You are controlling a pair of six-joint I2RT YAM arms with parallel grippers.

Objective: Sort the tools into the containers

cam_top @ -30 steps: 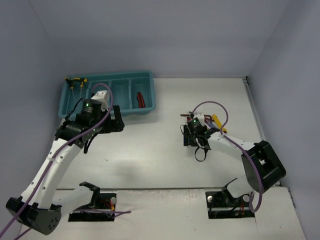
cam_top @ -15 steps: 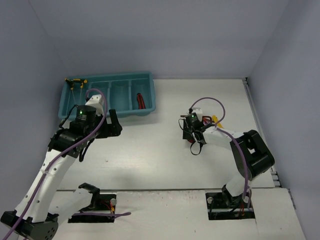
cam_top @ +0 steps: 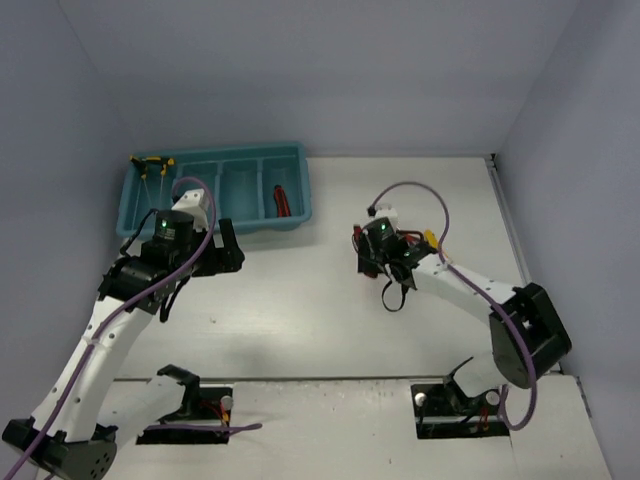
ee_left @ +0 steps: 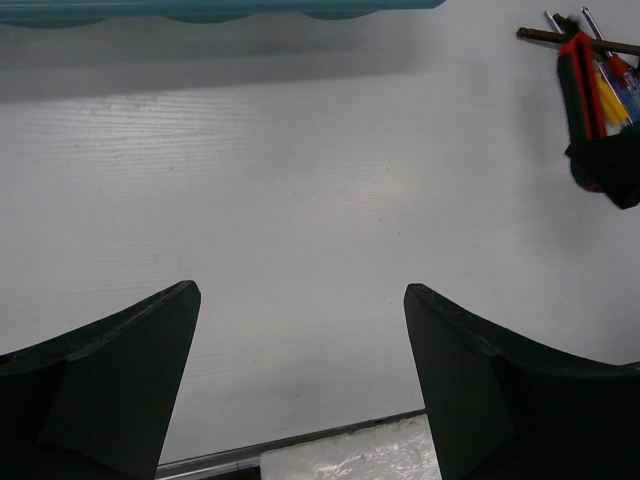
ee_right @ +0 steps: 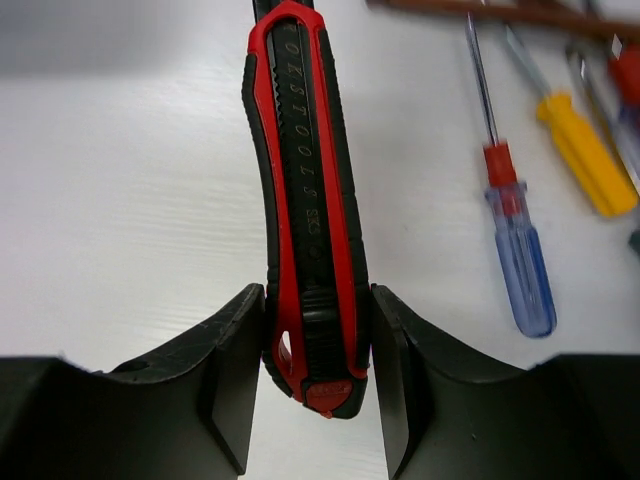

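Observation:
A red and black utility knife [ee_right: 310,200] lies lengthwise between my right gripper's [ee_right: 315,300] jaws, and both pads press on its rear end. From above, the right gripper [cam_top: 366,250] sits left of the loose tools on the table: a yellow-handled screwdriver [ee_right: 585,150] and a red and clear-blue one [ee_right: 520,250]. Whether the knife rests on the table I cannot tell. The teal tray [cam_top: 250,148] stands at the far left, with a red tool [cam_top: 281,200] in its right compartment. My left gripper [cam_top: 225,250] hangs open and empty just in front of the tray.
A brown rod [ee_right: 480,10] lies across the far side of the loose tools. Yellow and green handled tools [cam_top: 150,162] rest at the tray's far left corner. In the left wrist view the tray's edge [ee_left: 200,8] runs along the top. Grey walls enclose the table.
The right gripper's jaws have closed in onto the knife, and it has shifted a little left. The left arm drew back from the tray earlier, then stayed still.

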